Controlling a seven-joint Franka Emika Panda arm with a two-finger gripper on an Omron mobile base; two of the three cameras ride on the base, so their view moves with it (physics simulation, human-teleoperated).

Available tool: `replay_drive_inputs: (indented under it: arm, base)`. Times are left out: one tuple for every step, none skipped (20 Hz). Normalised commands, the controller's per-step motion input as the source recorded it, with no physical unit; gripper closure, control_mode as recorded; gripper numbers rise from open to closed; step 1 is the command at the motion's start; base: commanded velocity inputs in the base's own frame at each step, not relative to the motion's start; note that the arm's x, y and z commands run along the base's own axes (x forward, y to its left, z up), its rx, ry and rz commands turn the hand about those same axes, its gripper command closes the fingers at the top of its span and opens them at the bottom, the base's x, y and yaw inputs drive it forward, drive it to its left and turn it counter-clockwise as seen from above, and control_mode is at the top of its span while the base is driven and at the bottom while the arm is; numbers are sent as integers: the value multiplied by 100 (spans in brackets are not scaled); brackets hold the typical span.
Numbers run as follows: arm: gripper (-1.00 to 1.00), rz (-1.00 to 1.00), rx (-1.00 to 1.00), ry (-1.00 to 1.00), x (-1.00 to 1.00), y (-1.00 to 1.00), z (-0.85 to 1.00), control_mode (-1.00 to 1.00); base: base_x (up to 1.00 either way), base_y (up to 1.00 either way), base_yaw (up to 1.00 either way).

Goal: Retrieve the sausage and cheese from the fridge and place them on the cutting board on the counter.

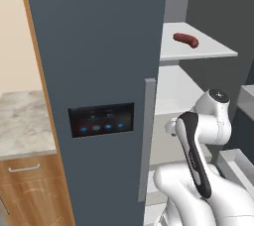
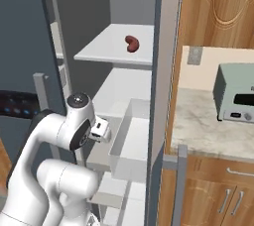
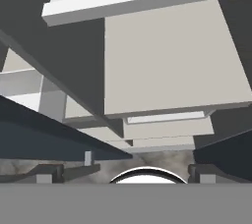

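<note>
Lying on an upper white shelf (image 1: 208,46) of the open fridge (image 1: 99,71), the sausage (image 1: 185,39) was seen untouched.

The link was shown alone on that shelf, toward its front in the left base view and near its middle in the right base view (image 2: 131,43), with the arm (image 1: 196,155) folded well below it in front of the fridge's lower shelves. A white bin on the inside of the open right door was below the level of the sausage's shelf, just beside the arm's wrist. The fridge's left door was partly open, its blue-lit panel (image 1: 101,119) facing out beside a grey handle (image 1: 147,136). Beside the fridge, a stone counter (image 2: 208,121) carried a grey toaster oven (image 2: 235,93). In the hand view the fingertips (image 3: 47,174) were set wide apart at the bottom corners, with nothing between them.
</note>
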Motion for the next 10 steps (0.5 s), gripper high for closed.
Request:
replay_drive_inputs:
  arm:
    - [-100, 0, 0, 0, 0, 0, 0, 100]
    - [-100, 0, 0, 0, 0, 0, 0, 100]
    - [-100, 0, 0, 0, 0, 0, 0, 100]
    - [-100, 0, 0, 0, 0, 0, 0, 100]
    - [-100, 0, 0, 0, 0, 0, 0, 100]
    - [-100, 0, 0, 0, 0, 0, 0, 100]
    - [-100, 0, 0, 0, 0, 0, 0, 100]
    - [-100, 0, 0, 0, 0, 0, 0, 100]
    - [-100, 0, 0, 0, 0, 0, 0, 100]
    - [-100, 0, 0, 0, 0, 0, 0, 100]
  base:
    - [21, 0, -44]
    - [10, 0, -27]
    - [0, 0, 0]
    - [0, 0, 0]
    - [0, 0, 0]
    - [0, 0, 0]
    - [0, 0, 0]
    - [0, 0, 0]
    - [0, 0, 0]
    - [0, 0, 0]
